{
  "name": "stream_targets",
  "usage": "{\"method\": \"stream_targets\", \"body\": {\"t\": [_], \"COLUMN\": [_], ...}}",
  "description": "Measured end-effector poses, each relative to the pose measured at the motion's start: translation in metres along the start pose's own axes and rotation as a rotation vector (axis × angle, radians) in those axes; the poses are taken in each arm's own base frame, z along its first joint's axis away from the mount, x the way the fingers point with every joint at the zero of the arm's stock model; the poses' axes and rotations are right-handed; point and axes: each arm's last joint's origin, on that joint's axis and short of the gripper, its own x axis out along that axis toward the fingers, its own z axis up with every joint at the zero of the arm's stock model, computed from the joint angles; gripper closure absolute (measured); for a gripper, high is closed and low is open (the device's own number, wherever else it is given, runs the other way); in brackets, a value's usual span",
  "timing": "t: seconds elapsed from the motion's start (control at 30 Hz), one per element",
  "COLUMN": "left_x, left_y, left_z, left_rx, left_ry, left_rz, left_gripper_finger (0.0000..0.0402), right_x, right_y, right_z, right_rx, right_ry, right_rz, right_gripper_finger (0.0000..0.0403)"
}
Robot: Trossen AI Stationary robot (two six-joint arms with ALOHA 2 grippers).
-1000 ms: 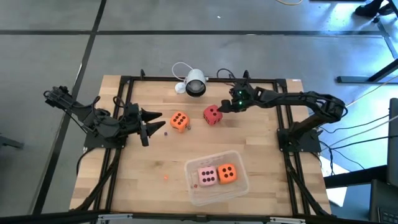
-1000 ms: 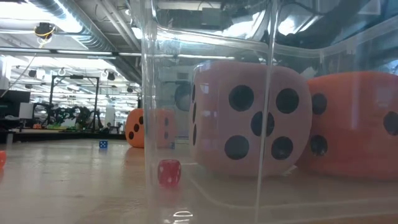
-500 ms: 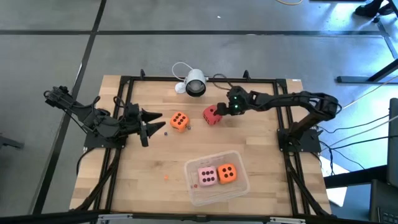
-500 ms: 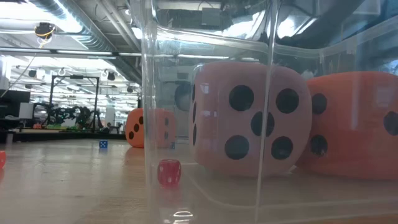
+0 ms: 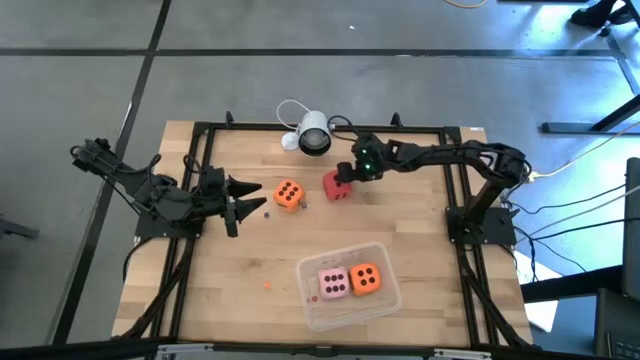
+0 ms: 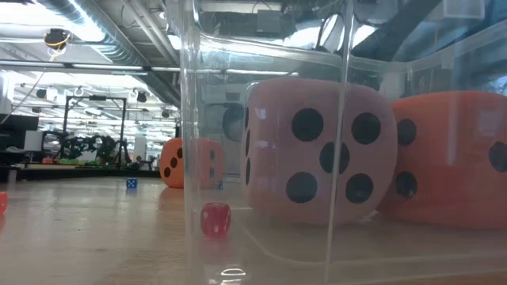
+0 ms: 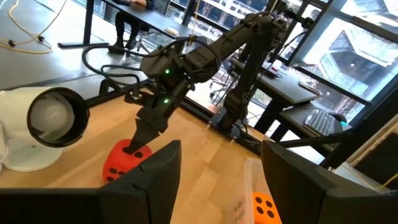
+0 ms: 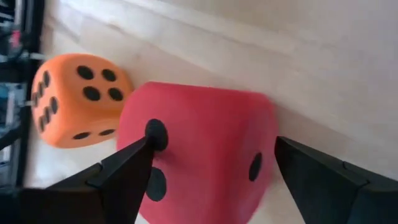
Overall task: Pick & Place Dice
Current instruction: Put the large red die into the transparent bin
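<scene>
A red die [image 5: 335,187] rests on the table near the far middle, with an orange die [image 5: 288,194] to its left. My right gripper [image 5: 345,178] is open, and its fingers stand on either side of the red die [image 8: 199,143], slanting down at it from the right. My left gripper [image 5: 248,200] stays open just left of the orange die, holding nothing. A clear tub [image 5: 340,250] near the front edge holds a pale pink die [image 5: 332,283] and a second orange die [image 5: 365,279]. My right gripper straddles the red die with open fingers, coming from above and from the table's right. One fingertip [image 8: 146,146] shows against the die's pipped face [image 8: 180,134], and the other [image 8: 283,146] is beside its far edge. I cannot tell whether either touches it.
A white round camera [image 5: 313,133] with a cable sits at the far edge. A tiny red die [image 6: 215,219] and a tiny blue one [image 6: 131,184] lie on the wood. Black frame rails [image 5: 200,160] run along the table's sides.
My right gripper has moved toward the table's left and down to the red die, staying open, and its fingers now stand around the die.
</scene>
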Motion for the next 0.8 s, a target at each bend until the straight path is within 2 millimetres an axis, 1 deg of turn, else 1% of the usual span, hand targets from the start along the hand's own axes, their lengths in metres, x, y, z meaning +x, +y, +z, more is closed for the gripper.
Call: {"method": "stream_targets", "body": {"t": [0.1,0.33,0.43,0.67,0.8], "left_x": [-0.0001,-0.0001,-0.0001,-0.0001,-0.0001], "left_y": [-0.0002,-0.0002,-0.0002,-0.0001,-0.0001], "left_z": [0.0004,0.0004,0.0004,0.0003,0.0004], "left_rx": [-0.003,0.005,0.007,0.009,0.009], "left_ry": [-0.003,-0.003,-0.003,-0.003,-0.003], "left_rz": [-0.002,-0.002,-0.002,-0.001,-0.001], "left_gripper_finger": [0.0187,0.0187,0.0187,0.0187,0.0187], "right_x": [0.0060,0.0079,0.0082,0.0084,0.0085], "right_y": [-0.0011,-0.0024,-0.0029,-0.0036,-0.0038], "right_z": [-0.0005,-0.0008,-0.0010,-0.0015,-0.0017], "right_rx": [0.020,0.067,0.068,0.067,0.076], "right_ry": [0.033,0.039,0.043,0.046,0.049], "right_rz": [0.015,0.015,0.014,0.010,0.011], "right_gripper_finger": [0.0081,0.0111,0.0141,0.0244,0.0248]}}
